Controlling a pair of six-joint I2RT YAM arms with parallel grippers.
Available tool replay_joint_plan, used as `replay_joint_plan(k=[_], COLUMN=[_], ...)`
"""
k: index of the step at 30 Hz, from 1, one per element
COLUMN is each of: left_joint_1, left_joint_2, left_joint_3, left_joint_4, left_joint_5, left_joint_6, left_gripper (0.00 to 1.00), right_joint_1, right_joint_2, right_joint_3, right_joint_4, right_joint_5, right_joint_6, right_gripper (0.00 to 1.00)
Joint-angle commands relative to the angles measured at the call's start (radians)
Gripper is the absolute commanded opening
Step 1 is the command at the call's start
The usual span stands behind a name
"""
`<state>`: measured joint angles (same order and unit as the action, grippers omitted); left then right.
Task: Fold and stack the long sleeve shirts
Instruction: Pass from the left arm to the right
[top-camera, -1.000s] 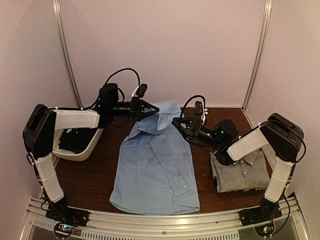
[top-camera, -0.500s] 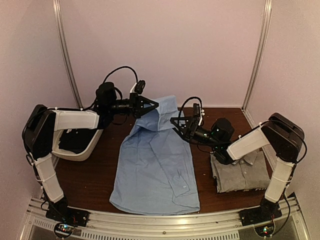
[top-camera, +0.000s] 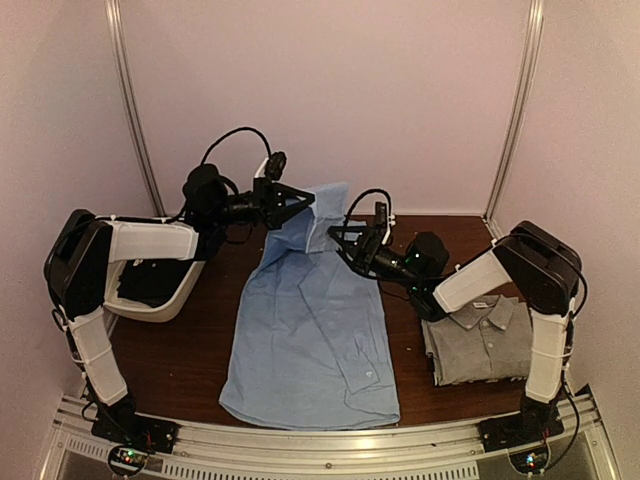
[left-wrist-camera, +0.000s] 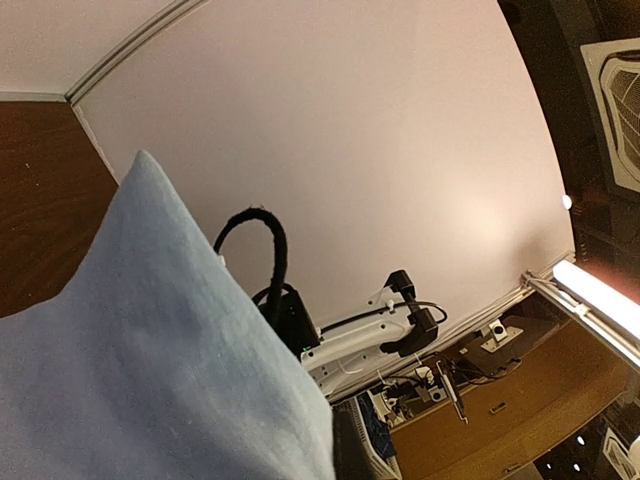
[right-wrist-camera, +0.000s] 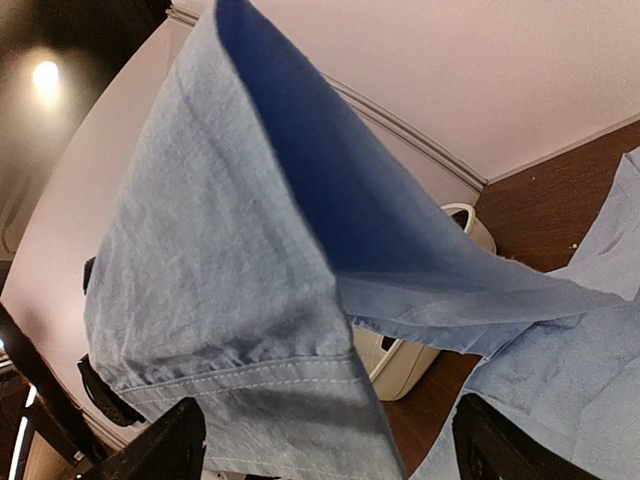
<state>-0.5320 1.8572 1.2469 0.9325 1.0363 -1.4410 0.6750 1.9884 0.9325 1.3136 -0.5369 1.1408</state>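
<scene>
Blue cotton: the light blue collared button-front shirt (top-camera: 310, 340) lies spread mid-frame on the tabletop (top-camera: 190, 350). My left pincer (top-camera: 303, 198) clamps its raised far edge for the fold; my right pincer (top-camera: 338, 240) stands apart, hem between its fingers. Grey folded collared shirt (top-camera: 485, 340) waits lower right.
</scene>
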Motion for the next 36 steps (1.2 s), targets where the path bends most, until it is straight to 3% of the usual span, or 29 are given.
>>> replay_joint_plan(k=[1, 11, 18, 22, 29, 34, 36], left_joint_1=[0.003, 0.007, 0.017, 0.018, 0.024, 0.038, 0.039], left_joint_2=[-0.024, 0.01, 0.023, 0.023, 0.013, -0.023, -0.048], left_joint_3=[-0.012, -0.01, -0.018, -0.025, -0.072, -0.141, -0.148], left_joint_4=[0.093, 0.181, 0.255, 0.261, 0.264, 0.163, 0.01], left_joint_5=[-0.001, -0.005, -0.006, -0.007, -0.006, -0.002, -0.005], left_joint_6=[-0.024, -0.088, -0.146, -0.152, -0.146, -0.055, 0.057], left_gripper=[0.0, 0.0, 0.0, 0.0, 0.0, 0.0, 0.03], right_joint_1=[0.007, 0.041, 0.055, 0.056, 0.056, 0.051, 0.051], right_joint_2=[0.025, 0.0, -0.031, -0.047, -0.094, -0.173, -0.214], right_joint_3=[0.034, 0.029, -0.023, -0.033, -0.064, -0.082, -0.075], right_joint_4=[0.14, 0.265, 0.359, 0.357, 0.281, 0.061, -0.089], right_joint_5=[0.022, 0.019, 0.035, 0.037, 0.039, 0.037, 0.041], right_joint_6=[0.055, 0.132, 0.177, 0.177, 0.151, 0.062, 0.005], right_gripper=[0.87, 0.86, 0.8, 0.66, 0.26, 0.0, 0.0])
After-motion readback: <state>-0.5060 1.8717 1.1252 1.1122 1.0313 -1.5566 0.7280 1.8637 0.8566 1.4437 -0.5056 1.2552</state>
